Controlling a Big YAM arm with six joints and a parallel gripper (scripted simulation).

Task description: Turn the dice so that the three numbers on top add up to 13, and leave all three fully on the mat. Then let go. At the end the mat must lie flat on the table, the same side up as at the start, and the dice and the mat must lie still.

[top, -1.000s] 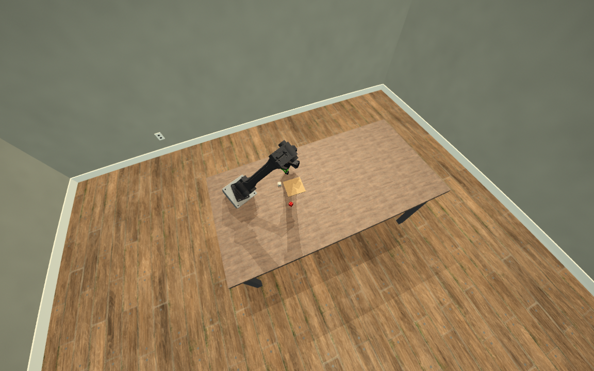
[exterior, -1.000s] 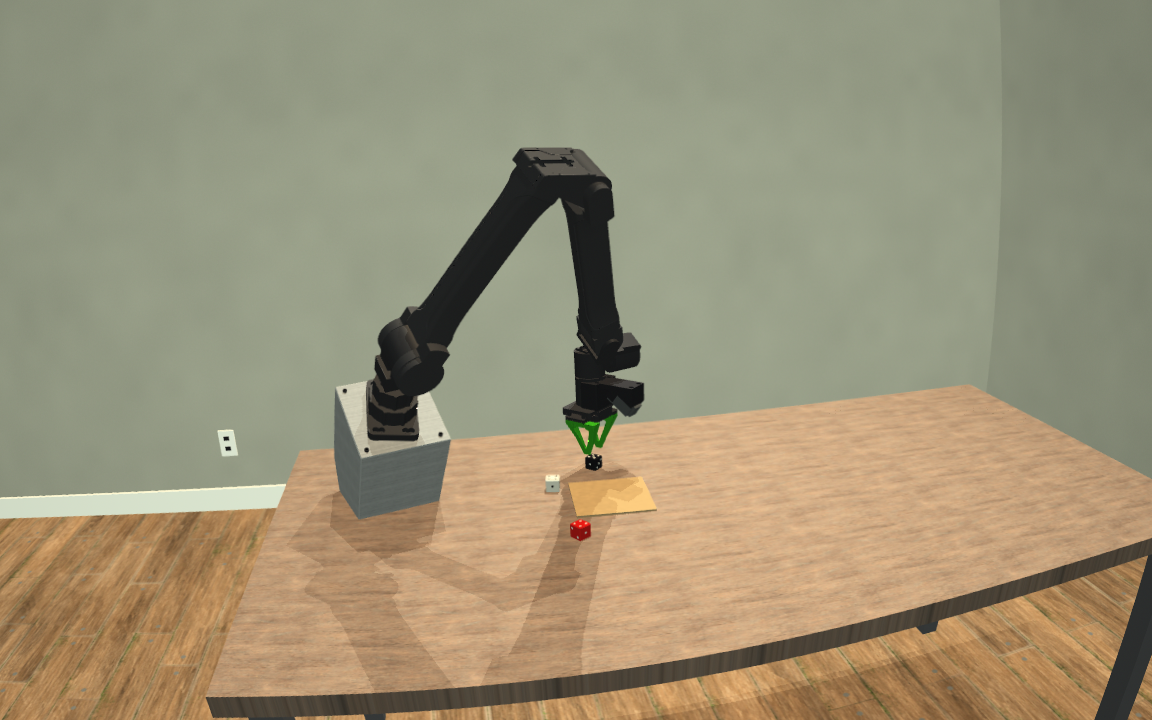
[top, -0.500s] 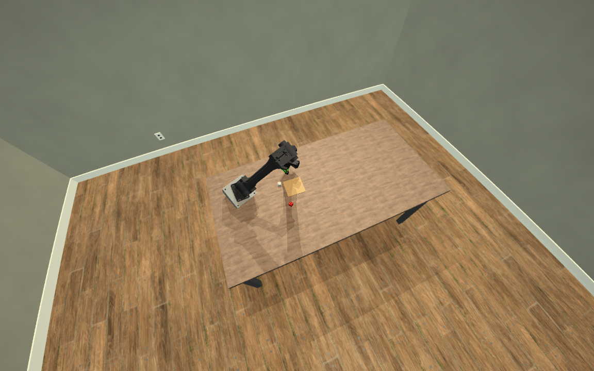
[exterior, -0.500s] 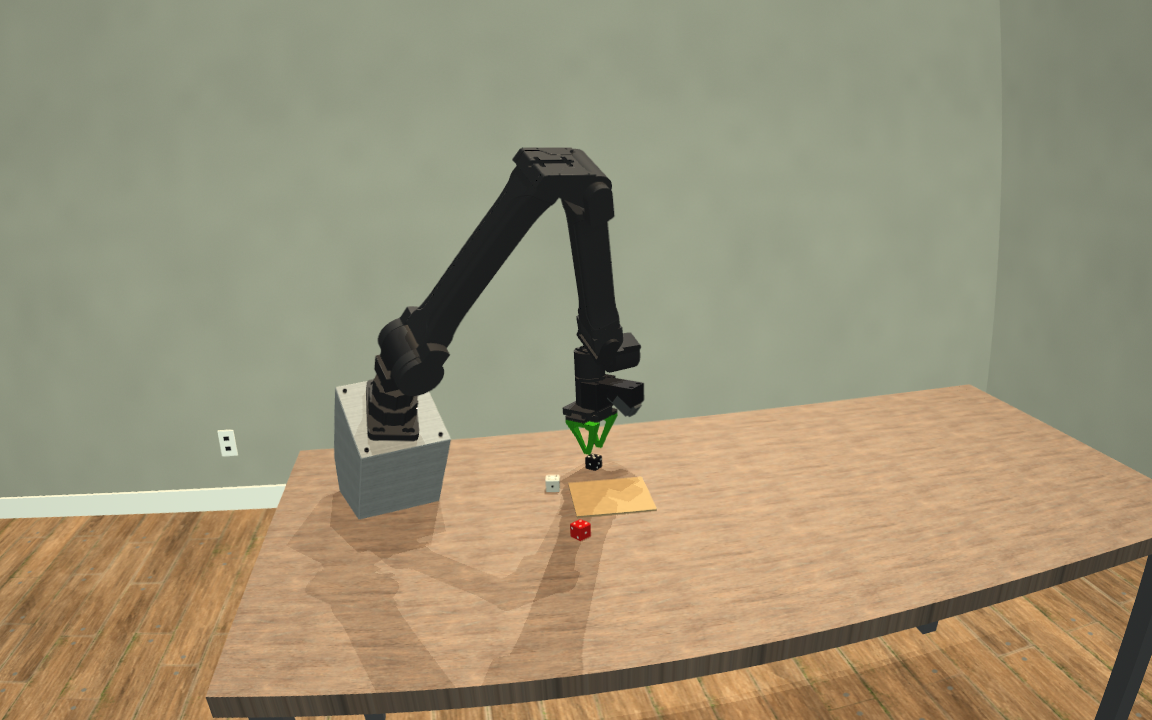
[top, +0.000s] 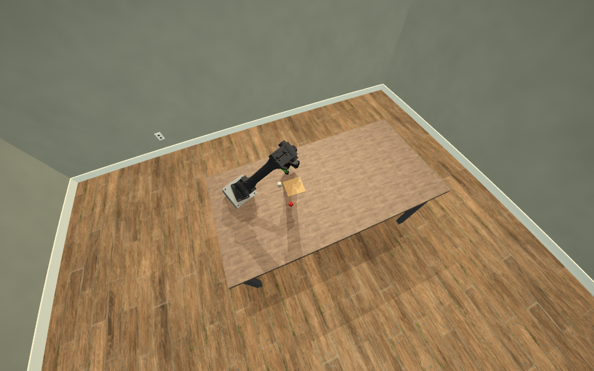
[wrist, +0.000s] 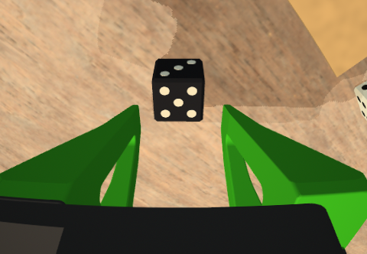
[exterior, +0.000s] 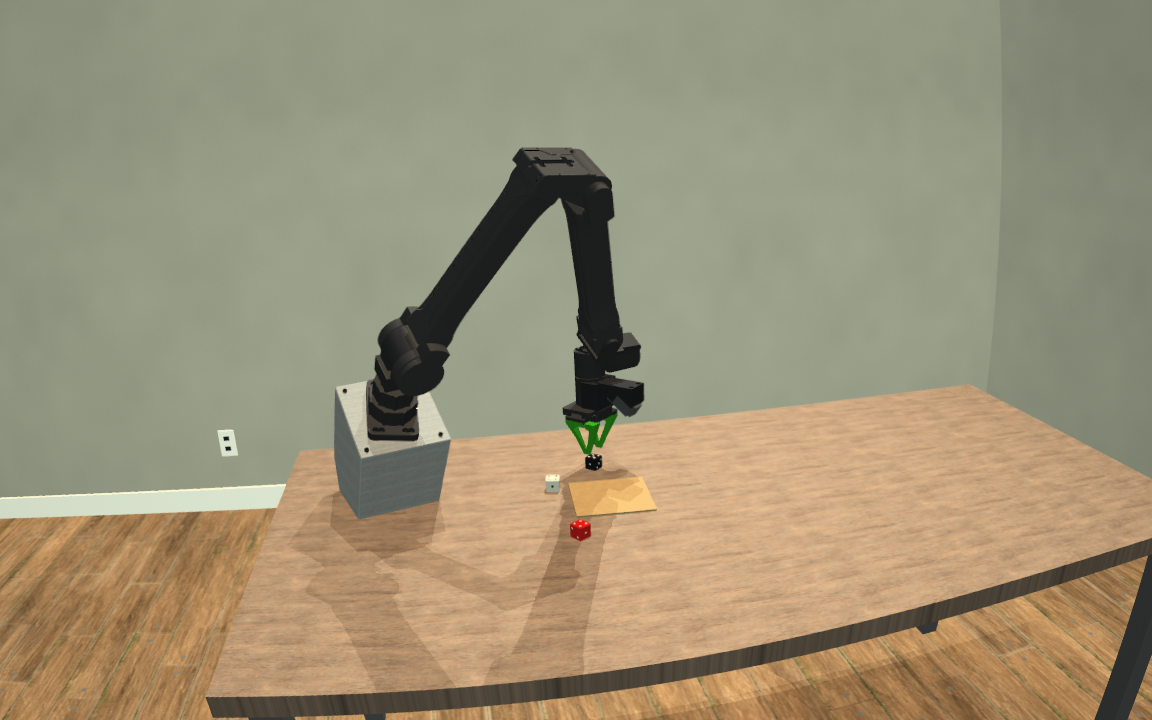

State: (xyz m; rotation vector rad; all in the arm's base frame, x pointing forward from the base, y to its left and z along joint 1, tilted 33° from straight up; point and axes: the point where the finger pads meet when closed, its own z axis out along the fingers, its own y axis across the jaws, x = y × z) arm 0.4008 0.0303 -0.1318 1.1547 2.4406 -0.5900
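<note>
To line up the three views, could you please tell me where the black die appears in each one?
Top: not visible, hidden under the wrist beside the mat.
Exterior: black die just below the green fingers, behind the mat.
Wrist: centre of the picture, beyond the fingers.
Shared landmark: the mat.

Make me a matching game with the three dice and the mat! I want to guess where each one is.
Things:
1. small black die
2. small red die
3. small white die
4. flat tan square mat

Places:
A. on the table, left of the mat
B. below the open green gripper
C. no dice on it
D. nearest the table's front edge

Pairs: 1-B, 2-D, 3-A, 4-C
</note>
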